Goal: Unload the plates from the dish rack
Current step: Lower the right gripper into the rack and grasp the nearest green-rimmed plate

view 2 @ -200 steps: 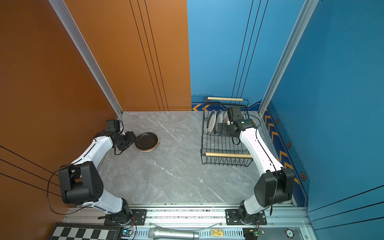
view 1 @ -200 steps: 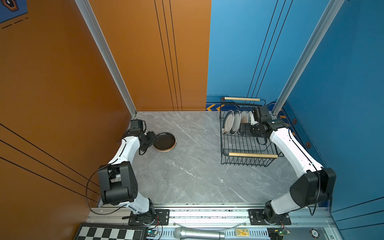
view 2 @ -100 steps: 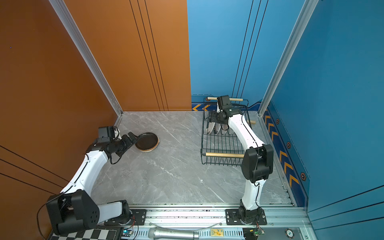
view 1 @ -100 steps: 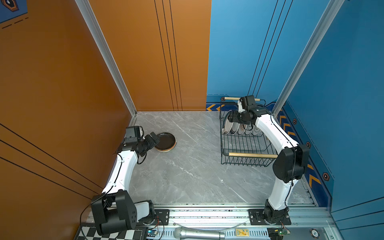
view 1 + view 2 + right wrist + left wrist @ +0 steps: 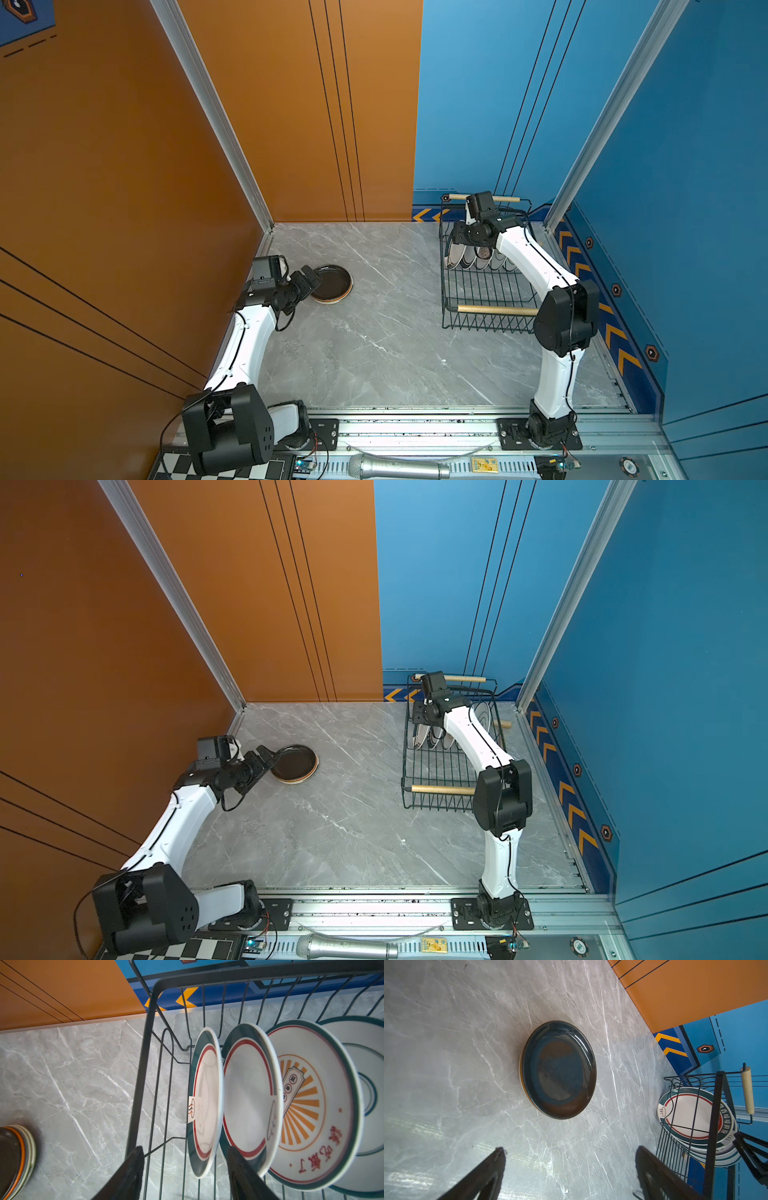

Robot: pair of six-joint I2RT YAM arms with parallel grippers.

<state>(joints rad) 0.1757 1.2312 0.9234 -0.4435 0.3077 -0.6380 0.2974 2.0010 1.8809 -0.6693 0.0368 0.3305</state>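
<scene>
Right wrist view, right gripper [image 5: 185, 1148] parted around end plate [image 5: 207, 1084], in dish rack [image 5: 143, 1064]

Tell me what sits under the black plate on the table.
Under the black plate only edges show: an orange rim, then paler rims, stacked on the table. Their faces are covered, so the count is unclear.

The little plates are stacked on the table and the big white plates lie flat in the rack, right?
Not quite. The little plates are stacked on the table, but the big white plates stand on edge in the rack, as the right wrist view shows.
</scene>
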